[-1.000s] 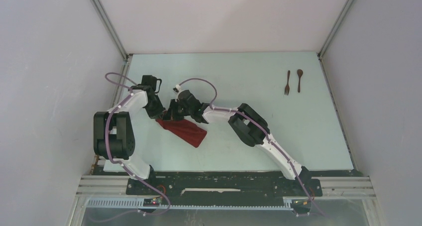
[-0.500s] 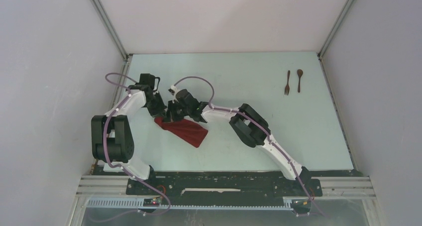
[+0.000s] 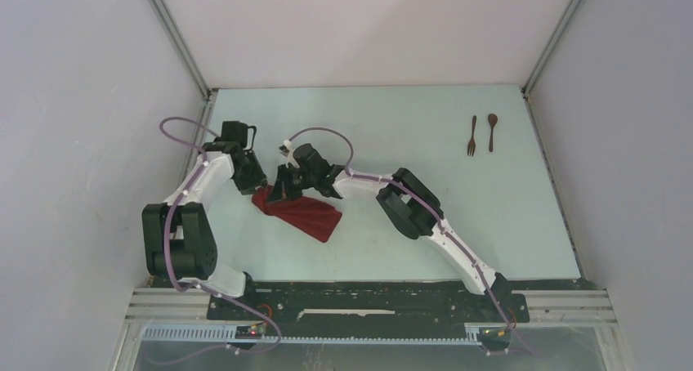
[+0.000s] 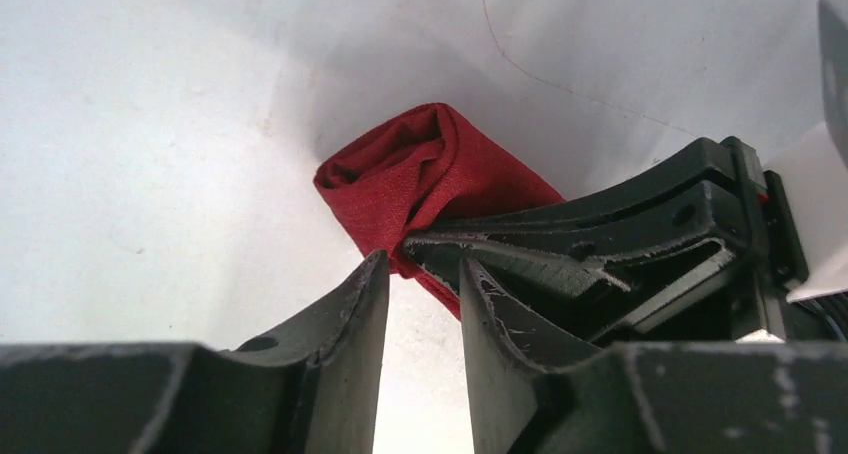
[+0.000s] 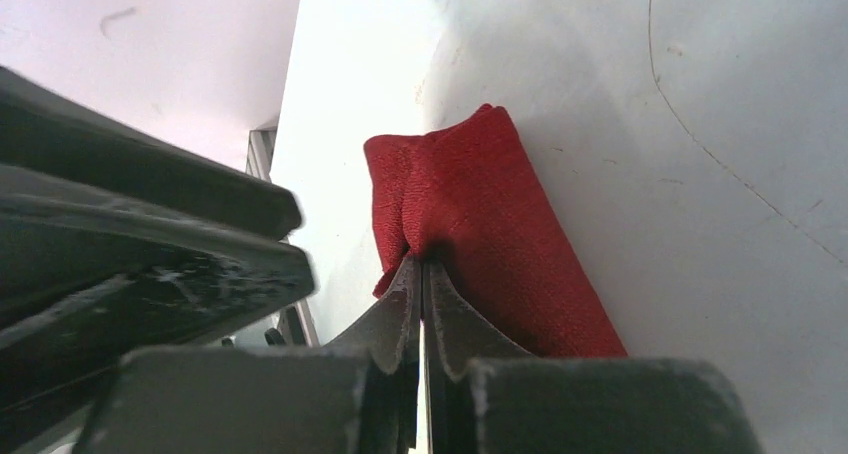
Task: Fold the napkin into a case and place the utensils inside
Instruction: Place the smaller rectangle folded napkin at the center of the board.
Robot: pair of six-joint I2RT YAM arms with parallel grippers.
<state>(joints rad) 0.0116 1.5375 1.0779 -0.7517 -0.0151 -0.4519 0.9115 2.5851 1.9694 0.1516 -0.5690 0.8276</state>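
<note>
So that its mouth can open, my right pincer (image 5: 421, 266) clenches the napkin (image 3: 306, 214) at its ten-o'clock end; my left pincer (image 4: 425, 269) sits released alongside.

— Any words, labels or numbers to read?
— None that I can make out. The napkin (image 5: 500, 234) is plain red cloth, and my left gripper (image 4: 422, 266) and right gripper (image 5: 421, 266) show only bare, scuffed black plastic.
</note>
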